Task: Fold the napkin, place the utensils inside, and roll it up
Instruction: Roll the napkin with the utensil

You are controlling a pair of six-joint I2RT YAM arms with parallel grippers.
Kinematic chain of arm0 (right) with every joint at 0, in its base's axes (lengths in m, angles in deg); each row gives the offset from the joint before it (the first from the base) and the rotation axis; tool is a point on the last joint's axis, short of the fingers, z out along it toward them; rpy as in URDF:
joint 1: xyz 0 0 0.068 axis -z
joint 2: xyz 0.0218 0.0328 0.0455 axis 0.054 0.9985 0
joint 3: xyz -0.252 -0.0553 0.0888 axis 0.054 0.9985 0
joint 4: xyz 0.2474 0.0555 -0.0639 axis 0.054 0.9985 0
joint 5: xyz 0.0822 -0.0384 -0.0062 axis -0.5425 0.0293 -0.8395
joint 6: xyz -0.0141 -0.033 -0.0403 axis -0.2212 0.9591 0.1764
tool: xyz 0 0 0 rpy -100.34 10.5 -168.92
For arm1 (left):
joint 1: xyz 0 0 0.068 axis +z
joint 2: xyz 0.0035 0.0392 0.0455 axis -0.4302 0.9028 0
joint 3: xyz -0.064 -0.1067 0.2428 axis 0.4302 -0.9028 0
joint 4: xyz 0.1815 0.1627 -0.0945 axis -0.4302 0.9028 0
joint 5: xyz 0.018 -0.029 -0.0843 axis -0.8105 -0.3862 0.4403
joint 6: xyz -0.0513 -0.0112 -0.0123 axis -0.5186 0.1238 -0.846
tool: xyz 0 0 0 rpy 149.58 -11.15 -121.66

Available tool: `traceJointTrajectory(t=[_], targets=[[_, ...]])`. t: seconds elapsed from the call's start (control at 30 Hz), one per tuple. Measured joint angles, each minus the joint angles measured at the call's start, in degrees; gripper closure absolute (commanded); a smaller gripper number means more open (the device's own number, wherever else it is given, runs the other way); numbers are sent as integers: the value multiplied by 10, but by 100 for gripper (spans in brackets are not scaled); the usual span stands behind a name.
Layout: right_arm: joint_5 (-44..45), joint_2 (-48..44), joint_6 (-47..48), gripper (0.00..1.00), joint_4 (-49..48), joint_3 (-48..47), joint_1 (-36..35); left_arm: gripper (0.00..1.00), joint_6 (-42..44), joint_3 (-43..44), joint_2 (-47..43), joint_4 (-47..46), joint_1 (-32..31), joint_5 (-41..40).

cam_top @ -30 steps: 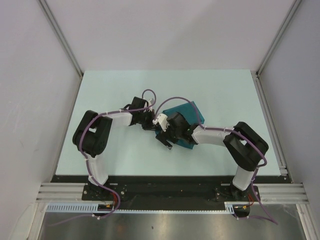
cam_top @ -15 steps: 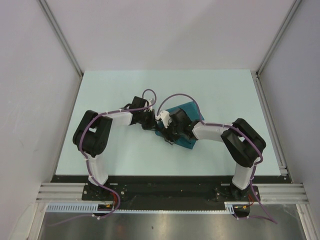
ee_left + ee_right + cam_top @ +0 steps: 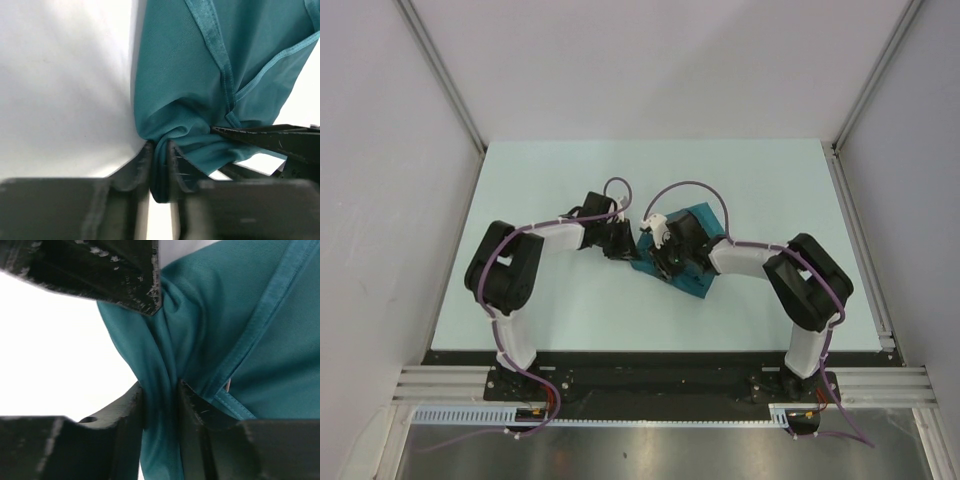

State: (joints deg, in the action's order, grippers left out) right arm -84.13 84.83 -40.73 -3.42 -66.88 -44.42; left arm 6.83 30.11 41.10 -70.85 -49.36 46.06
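Observation:
The dark teal napkin [image 3: 712, 222] lies bunched mid-table, mostly under the right arm. My left gripper [image 3: 628, 250] and right gripper [image 3: 655, 262] meet at its left end. In the left wrist view, the left gripper [image 3: 159, 170] pinches a gathered fold of the napkin [image 3: 190, 75], with the right gripper's fingers [image 3: 270, 137] just beside it. In the right wrist view, the right gripper [image 3: 160, 410] is closing on a thick fold of the napkin [image 3: 225, 315], and a left fingertip [image 3: 100, 270] sits above. The utensils are out of view.
The pale table [image 3: 770, 180] is walled by white panels at left, back and right, with a metal rail [image 3: 860, 240] along the right edge. Both arm bases stand at the near edge.
The right gripper has stayed at the napkin's left end and is closing on a fold beside the left gripper. The left arm has stayed in place.

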Motion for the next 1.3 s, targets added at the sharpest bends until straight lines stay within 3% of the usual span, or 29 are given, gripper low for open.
traceJointTrajectory(t=[0.1, 0.23, 0.3, 0.47, 0.77, 1.3], targets=[[-34, 7, -11, 83, 2, -6, 17, 60, -5, 0, -8, 0, 5, -2], [-93, 30, -25, 85, 26, -35, 40, 38, -11, -9, -42, -5, 21, -15], [-126, 43, -30, 87, 43, -51, 50, 36, -14, -22, -75, -16, 33, -30], [-196, 72, -46, 91, 77, -82, 72, 35, -14, -68, -139, -76, 43, -43], [-314, 132, -87, 92, 122, -133, 120, 34, 0, -137, -143, -139, 18, -31], [-414, 194, -132, 94, 160, -175, 159, 41, 17, -125, -107, -191, -8, -20]])
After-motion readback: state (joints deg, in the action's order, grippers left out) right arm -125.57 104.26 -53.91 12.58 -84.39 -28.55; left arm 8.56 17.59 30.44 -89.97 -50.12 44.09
